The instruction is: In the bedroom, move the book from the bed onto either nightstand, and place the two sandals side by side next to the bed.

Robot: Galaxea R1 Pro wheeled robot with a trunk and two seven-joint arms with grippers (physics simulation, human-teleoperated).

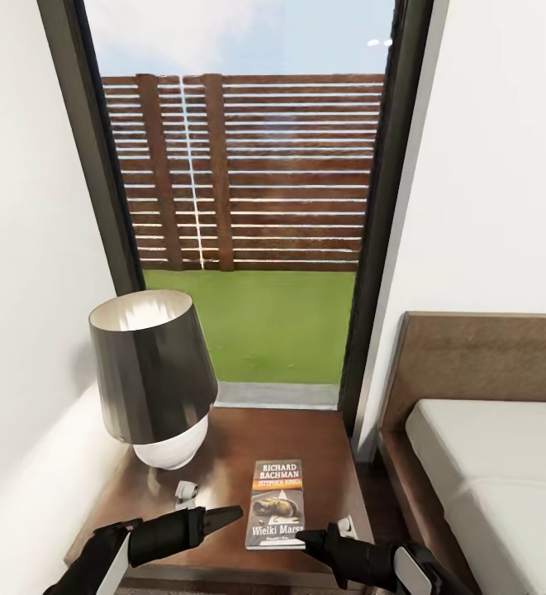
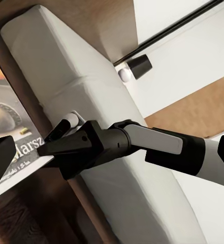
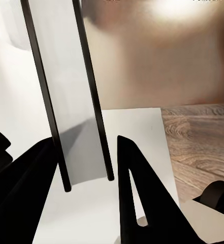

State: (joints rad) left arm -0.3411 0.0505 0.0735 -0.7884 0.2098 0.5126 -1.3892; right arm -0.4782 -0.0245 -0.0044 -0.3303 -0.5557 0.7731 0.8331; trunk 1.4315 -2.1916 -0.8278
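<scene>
The lamp (image 1: 150, 380), dark shade over a white base, stands on the left rear part of the nightstand (image 1: 322, 438), close to the wall. In front of it the left gripper (image 1: 223, 517) hovers low over the nightstand's front edge, fingers spread wide open and holding nothing, tips aimed toward the book.

The book (image 1: 276, 503), its cover reading "RICHARD BACHMAN", is held face up in the air by the right gripper, in front of the nightstand. So that half of the task is still under way; the sandals remain.

The right gripper (image 1: 310, 539) sits at the book's lower right corner, gripping it. In the right wrist view its dark fingers (image 3: 137, 193) have the book between them, so it is holding it.

Right of the nightstand is the bed (image 1: 487, 463), white mattress inside a brown frame and headboard.

The risks, as I judge them: either gripper pulling away carelessly could catch the book's front edge and drag it off the nightstand. A wide swing of the left arm could strike the lamp and tip it.
</scene>
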